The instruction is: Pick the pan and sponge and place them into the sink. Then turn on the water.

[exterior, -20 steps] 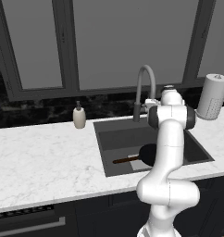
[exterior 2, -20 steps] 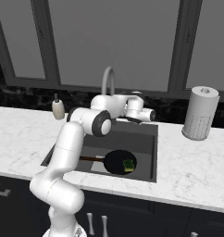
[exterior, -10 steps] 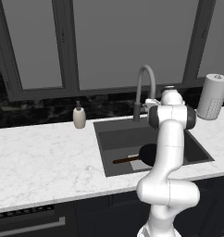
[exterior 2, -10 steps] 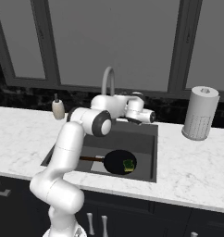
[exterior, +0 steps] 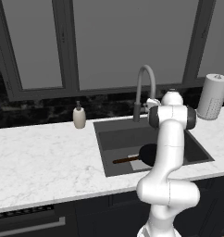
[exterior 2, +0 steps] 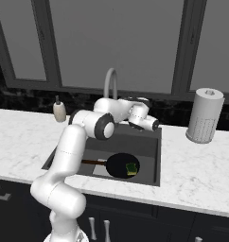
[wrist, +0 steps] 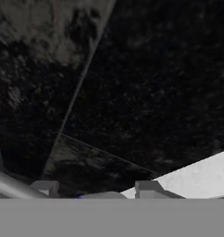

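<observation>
Hardly shifted since a second ago: arm in the same reach over the back of the sink [exterior: 109, 152], hand still up beside the tap [exterior: 142, 88], pan and sponge lying where they lay before. Seen from the right base view, gripper [exterior 2: 155, 125] stretched out sideways above the rear right corner of the sink [exterior 2: 156, 160], close to the base of the tap [exterior 2: 110, 84] and pointing toward the backsplash, well apart from the paper towel roll [exterior 2: 204, 116]. Spread of the jaws not possible to tell: tips too small in the right base view, hidden behind the forearm in the left base view, and only their stubs at the bottom of the hand view; a rounded grey piece seen between them. Pan [exterior 2: 117, 165] flat on the sink floor, handle running out to the left, sponge [exterior 2: 131, 168] sitting inside it toward the right edge. In the left base view, pan [exterior: 148, 152] partly hidden behind the white arm, red-brown handle pointing left across the pale grey square patch [exterior: 138, 164]. Soap dispenser [exterior: 79, 116] upright on the marble counter [exterior: 44, 152] left of the basin, against the dark backsplash; same dispenser [exterior 2: 59, 110] at the far left in the right base view. Paper towel roll [exterior: 213, 96] standing on the counter at the right. Hand view looking at dark speckled stone [wrist: 146, 83], with a pale marble corner [wrist: 197, 178] at lower right and a grey bar [wrist: 12, 185] at lower left. No stream from the tap.
</observation>
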Controlling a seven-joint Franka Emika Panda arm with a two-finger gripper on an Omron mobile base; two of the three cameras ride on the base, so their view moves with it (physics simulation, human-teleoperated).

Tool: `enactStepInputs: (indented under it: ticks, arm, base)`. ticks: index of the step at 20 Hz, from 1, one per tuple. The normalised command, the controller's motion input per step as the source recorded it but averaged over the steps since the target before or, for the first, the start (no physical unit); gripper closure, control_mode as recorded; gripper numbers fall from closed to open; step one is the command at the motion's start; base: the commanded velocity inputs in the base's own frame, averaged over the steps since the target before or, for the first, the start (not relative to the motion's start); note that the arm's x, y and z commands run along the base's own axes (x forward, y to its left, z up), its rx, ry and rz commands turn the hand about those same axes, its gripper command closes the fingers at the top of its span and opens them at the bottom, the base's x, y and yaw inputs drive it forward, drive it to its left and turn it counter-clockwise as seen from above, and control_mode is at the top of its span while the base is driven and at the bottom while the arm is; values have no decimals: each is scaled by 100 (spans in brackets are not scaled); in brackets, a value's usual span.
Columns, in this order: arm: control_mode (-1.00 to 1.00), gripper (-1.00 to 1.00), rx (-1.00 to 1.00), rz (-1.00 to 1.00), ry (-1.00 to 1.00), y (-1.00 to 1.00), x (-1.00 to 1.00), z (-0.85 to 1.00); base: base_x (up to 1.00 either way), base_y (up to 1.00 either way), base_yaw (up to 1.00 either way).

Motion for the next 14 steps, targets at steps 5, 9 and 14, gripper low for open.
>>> enactStepInputs:
  ticks: [5, 9, 14]
  arm:
    - [-100, 100, 11, -11, 22, -10, 11, -1]
    - [-100, 100, 10, -8, 19, -17, 13, -12]
    - [-100, 100, 13, -6, 10, -22, 2, -18]
  base:
    - [0, 0, 0]
    - [0, 0, 0]
    - [0, 0, 0]
